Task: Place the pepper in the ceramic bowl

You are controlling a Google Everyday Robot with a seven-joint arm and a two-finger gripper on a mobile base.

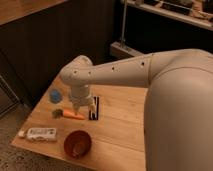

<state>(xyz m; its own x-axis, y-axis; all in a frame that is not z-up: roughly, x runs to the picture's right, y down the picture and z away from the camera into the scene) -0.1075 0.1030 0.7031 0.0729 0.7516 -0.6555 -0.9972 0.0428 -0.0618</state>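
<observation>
1. The gripper [79, 106] is seen pointed downward at the end of the pale arm [115, 75], low over the wooden table [120, 120].
2. How far the gripper is open cannot be told, but nothing is held.
3. The pepper [75, 115] is found lying flat on the table just beneath the gripper, its tapered end turned toward the black slab [94, 108]; contact between the two cannot be made out.
4. The ceramic bowl [77, 145] is set nearer the camera than the gripper, apart from the pepper, and nothing is seen in it.
5. A small green lump [57, 113] is placed just beside the pepper's thick end.
6. A round blue thing [55, 95] is spotted beyond the lump, to the side of the gripper.
7. A white tube [41, 133] is laid near the table's front edge, well apart from the gripper.
</observation>
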